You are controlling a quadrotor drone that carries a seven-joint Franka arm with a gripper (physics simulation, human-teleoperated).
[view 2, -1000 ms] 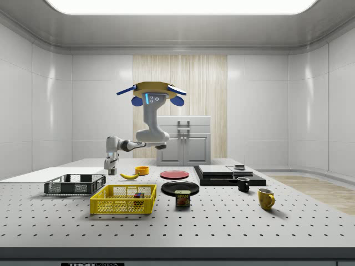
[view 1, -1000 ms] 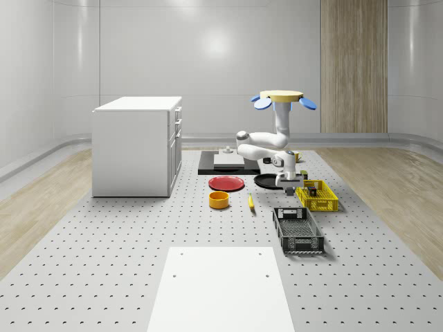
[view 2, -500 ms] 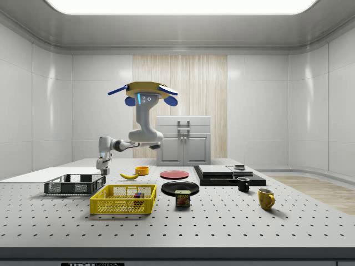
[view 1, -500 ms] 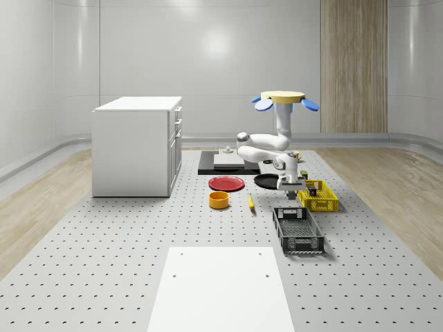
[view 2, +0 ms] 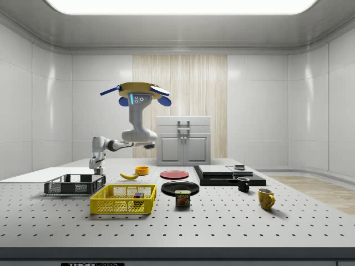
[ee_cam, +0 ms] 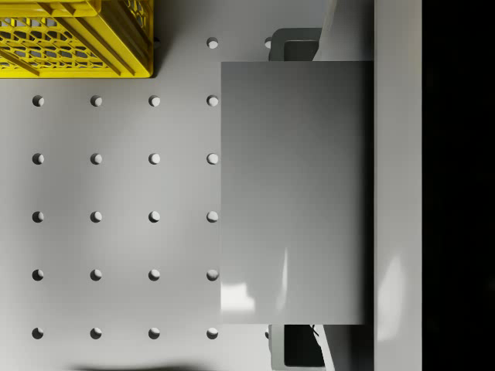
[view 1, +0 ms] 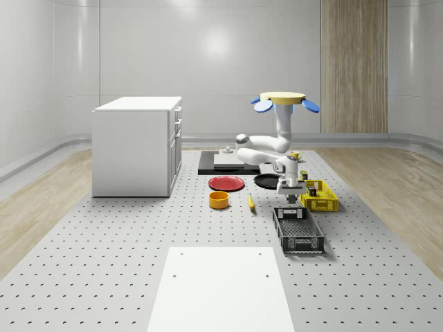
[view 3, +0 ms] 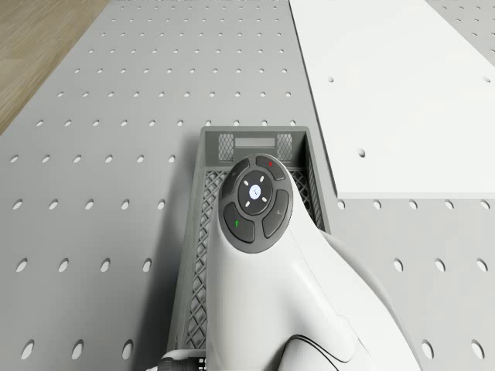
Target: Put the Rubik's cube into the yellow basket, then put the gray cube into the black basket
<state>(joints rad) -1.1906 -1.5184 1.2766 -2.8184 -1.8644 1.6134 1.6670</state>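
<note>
The drone [view 1: 284,99] hovers above the table behind the baskets, with its arm [view 3: 263,232] reaching forward and down. My gripper [view 1: 289,197] hangs just over the far end of the black basket [view 1: 298,229], shut on the gray cube [ee_cam: 292,193]. In the wrist view the cube lies against a pale finger [ee_cam: 398,185], with the black basket's rim [ee_cam: 294,39] under it. The yellow basket [view 1: 319,196] stands beside the black one, with the Rubik's cube [view 2: 138,195] inside it. From the side, the gripper [view 2: 97,164] is above the black basket [view 2: 75,184], to the left of the yellow basket [view 2: 123,199].
A white cabinet [view 1: 137,145] stands at the whole-scene view's left. A red plate [view 1: 227,183], an orange bowl [view 1: 219,200], a banana [view 1: 250,202] and a black pan [view 1: 266,180] lie near the baskets. A white sheet [view 1: 221,287] covers the front. A can [view 2: 183,198] and two mugs [view 2: 265,198] stand apart.
Drone and arm have shifted toward the side view's left, carrying the gray cube from beside the yellow basket to over the black basket. The gripper sits slightly lower.
</note>
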